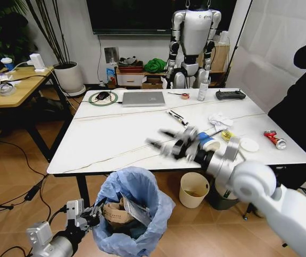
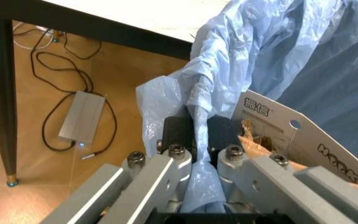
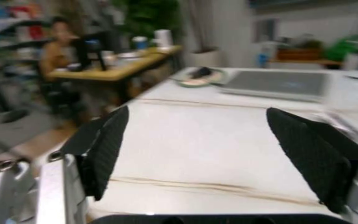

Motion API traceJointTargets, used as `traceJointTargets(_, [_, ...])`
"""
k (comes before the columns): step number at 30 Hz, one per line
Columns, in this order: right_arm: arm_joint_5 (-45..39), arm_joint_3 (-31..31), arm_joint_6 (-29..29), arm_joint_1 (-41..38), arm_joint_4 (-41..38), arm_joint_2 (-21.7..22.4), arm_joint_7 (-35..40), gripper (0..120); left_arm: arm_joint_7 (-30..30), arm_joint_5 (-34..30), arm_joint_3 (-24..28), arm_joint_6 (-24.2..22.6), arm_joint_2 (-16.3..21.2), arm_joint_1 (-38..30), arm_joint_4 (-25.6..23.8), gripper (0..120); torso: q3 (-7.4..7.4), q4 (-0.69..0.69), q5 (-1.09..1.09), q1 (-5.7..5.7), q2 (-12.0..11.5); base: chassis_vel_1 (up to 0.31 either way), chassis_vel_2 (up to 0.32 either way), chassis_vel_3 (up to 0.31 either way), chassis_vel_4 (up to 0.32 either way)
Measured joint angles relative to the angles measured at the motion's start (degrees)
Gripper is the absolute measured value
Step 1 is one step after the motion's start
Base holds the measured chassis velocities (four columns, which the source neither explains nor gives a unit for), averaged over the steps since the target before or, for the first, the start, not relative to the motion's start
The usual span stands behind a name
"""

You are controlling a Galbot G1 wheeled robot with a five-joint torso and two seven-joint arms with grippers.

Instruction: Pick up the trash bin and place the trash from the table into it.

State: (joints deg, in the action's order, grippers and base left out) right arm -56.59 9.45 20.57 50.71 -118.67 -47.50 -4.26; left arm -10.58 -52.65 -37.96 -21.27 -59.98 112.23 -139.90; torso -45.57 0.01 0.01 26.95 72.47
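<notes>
Left gripper fingers pinching trash bin liner, right gripper fingers spread, seemingly empty, above glossy white table.

Printed characters are seen on the flattened brown cardboard box lying inside the trash bin, in the left wrist view. Two Chinese characters, apparently "振信", are printed in dark ink on the pale flap nearest the bag's pinched rim. A second row of dark print is noted farther along the same flap, by its outer edge; it is in stylized Latin letters. No other text, number or brand can be made out on the table or elsewhere.
</notes>
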Motion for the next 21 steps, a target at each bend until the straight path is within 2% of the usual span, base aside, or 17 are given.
traceJointTargets(1, [1.2,2.0,0.7,0.9,1.8,-0.9,1.7,89,0.0,0.0,0.0,0.0,0.0,-0.1,0.1,0,0.00,0.00,0.00,0.00,0.0,0.000,0.000,0.000,0.000])
traceJointTargets(2, [1.2,2.0,0.7,0.9,1.8,-0.9,1.7,89,0.0,0.0,0.0,0.0,0.0,-0.1,0.1,0,0.00,0.00,0.00,0.00,0.0,0.000,0.000,0.000,0.000])
traceJointTargets(4, [4.1,5.9,2.1,3.4,4.6,-2.7,5.3,96,0.0,0.0,0.1,0.0,0.1,-0.3,0.3,0,0.00,-0.01,0.01,0.00,0.0,0.000,0.000,0.000,0.000])
traceJointTargets(8, [8.1,10.6,4.1,8.0,4.4,-4.5,13.0,100,0.0,-0.1,0.6,0.1,0.2,-0.7,0.6,0,0.00,-0.02,0.01,0.00,0.0,0.000,0.000,0.000,0.000])
traceJointTargets(9, [8.1,10.6,4.1,8.0,4.4,-4.5,13.0,100,0.0,-0.1,0.6,0.1,0.2,-0.7,0.6,0,0.00,-0.02,0.01,0.00,0.0,0.000,0.000,0.000,0.000])
traceJointTargets(12, [8.9,14.7,7.6,12.8,0.8,-5.9,18.6,100,0.1,-0.2,0.8,0.2,0.6,-0.9,0.7,0,0.00,-0.02,-0.01,-0.01,0.0,0.000,0.000,0.000,0.000])
traceJointTargets(17, [8.7,14.8,7.1,14.8,1.6,-8.2,20.1,100,0.1,-0.5,0.7,0.2,0.9,-1.2,0.7,0,0.01,-0.02,-0.02,-0.01,0.0,0.000,0.000,0.000,0.000])
traceJointTargets(21, [8.8,13.7,4.9,14.4,7.0,-11.1,18.6,100,0.1,-0.7,0.1,0.2,1.1,-0.9,0.3,0,0.00,-0.01,0.01,-0.01,0.0,0.000,0.000,0.000,0.000])
